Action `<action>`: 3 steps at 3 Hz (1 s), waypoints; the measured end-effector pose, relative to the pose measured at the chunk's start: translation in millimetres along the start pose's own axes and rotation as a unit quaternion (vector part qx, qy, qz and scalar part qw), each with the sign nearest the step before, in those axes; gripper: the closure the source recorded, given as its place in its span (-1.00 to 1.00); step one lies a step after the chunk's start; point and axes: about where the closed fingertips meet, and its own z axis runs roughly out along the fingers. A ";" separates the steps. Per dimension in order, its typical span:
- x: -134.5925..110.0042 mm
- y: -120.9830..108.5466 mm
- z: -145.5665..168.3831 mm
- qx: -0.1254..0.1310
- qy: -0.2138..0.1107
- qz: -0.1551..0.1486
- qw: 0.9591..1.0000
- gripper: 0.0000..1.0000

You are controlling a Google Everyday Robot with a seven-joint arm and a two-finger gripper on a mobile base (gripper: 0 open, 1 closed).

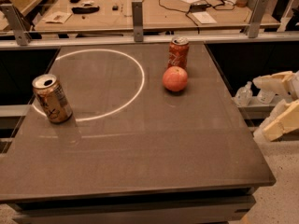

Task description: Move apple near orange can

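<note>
The reddish-orange apple [175, 79] sits on the dark table [140, 143], right of centre toward the back. It is just in front of a red cola-style can [178, 52]. The orange can [52, 98], golden-tan with dark lettering and a silver top, stands upright near the table's left edge. My gripper [272, 107] is off the table's right edge, well right of the apple. Its cream fingers [280, 124] are spread apart and hold nothing.
A white circle [100, 85] is marked on the table's left half. A metal rail [140, 41] runs along the back edge, with a cluttered wooden bench [154, 10] behind it. Small bottles [244, 95] sit on a ledge to the right, next to the gripper.
</note>
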 end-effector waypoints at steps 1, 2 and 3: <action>-12.4 -0.9 9.3 -0.040 -0.091 0.017 0.995 -1.00; -20.4 -2.7 12.4 -0.040 -0.134 0.012 0.990 -1.00; -21.7 -2.9 12.3 -0.039 -0.136 0.011 0.990 -1.00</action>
